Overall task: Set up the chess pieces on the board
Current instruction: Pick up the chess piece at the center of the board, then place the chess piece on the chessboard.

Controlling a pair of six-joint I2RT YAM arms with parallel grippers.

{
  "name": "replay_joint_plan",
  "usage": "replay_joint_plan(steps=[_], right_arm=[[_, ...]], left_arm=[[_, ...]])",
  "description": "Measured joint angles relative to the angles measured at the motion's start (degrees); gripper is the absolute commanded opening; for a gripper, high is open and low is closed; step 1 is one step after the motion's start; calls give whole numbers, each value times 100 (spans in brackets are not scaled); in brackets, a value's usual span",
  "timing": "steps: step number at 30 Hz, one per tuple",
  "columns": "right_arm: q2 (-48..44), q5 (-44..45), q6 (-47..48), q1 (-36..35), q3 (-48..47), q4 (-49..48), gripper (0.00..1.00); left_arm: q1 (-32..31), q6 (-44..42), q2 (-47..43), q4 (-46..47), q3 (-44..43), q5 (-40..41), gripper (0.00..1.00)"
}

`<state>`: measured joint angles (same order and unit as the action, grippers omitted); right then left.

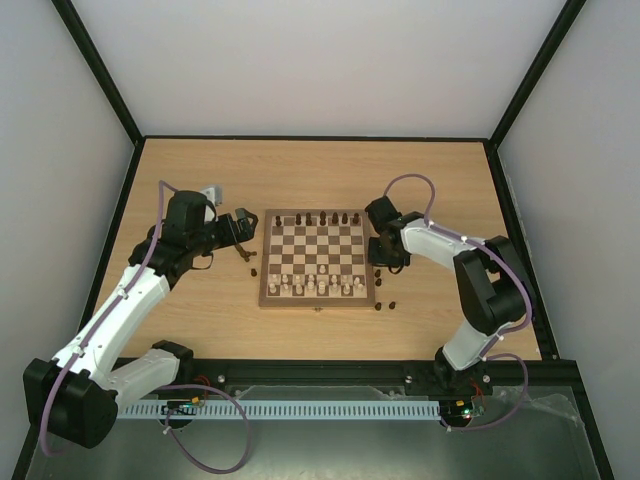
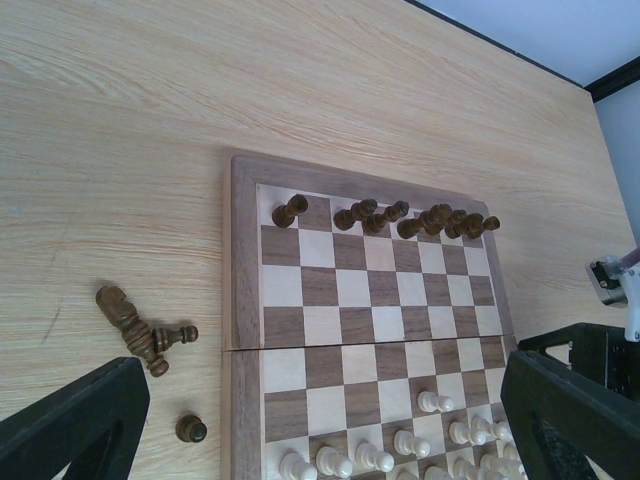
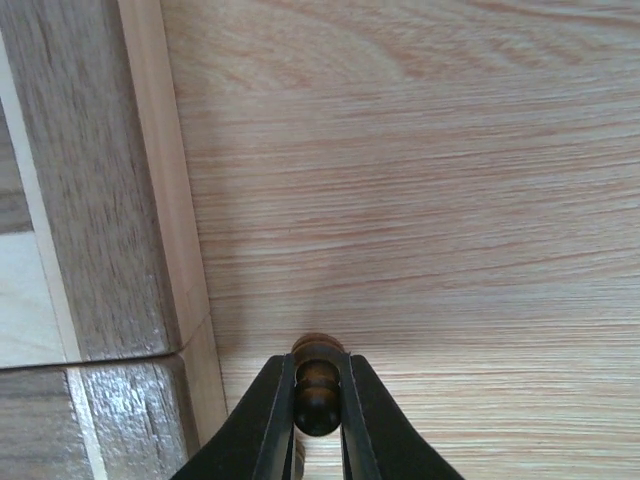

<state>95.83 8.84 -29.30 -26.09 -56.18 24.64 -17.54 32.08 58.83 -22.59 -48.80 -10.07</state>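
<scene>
right gripper (image 3: 318, 372) pinches a dark piece (image 3: 317, 350) on the table (image 3: 450, 200) off the board's (image 3: 100, 200) right edge; left gripper (image 2: 320, 425) spread wide. next move likely: lift it clear, carry it to its square.

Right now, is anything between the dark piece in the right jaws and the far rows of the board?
Nothing visible. The right gripper pinches the dark piece just off the board's right border. The squares in front of the far row of dark pieces are bare, and the cream pieces stand on the near side.
</scene>
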Motion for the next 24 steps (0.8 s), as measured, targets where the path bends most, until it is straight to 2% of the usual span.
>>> replay_joint_plan(steps=[9, 16, 24], right_arm=[[-44, 136, 72, 0, -385, 236, 8], [-164, 37, 208, -2, -1346, 560, 8], [520, -131, 378, -20, -2205, 728, 8]], left_arm=[[2, -2, 0, 0, 0, -4, 100], [59, -17, 0, 0, 0, -39, 100], [90, -22, -2, 0, 0, -44, 99]])
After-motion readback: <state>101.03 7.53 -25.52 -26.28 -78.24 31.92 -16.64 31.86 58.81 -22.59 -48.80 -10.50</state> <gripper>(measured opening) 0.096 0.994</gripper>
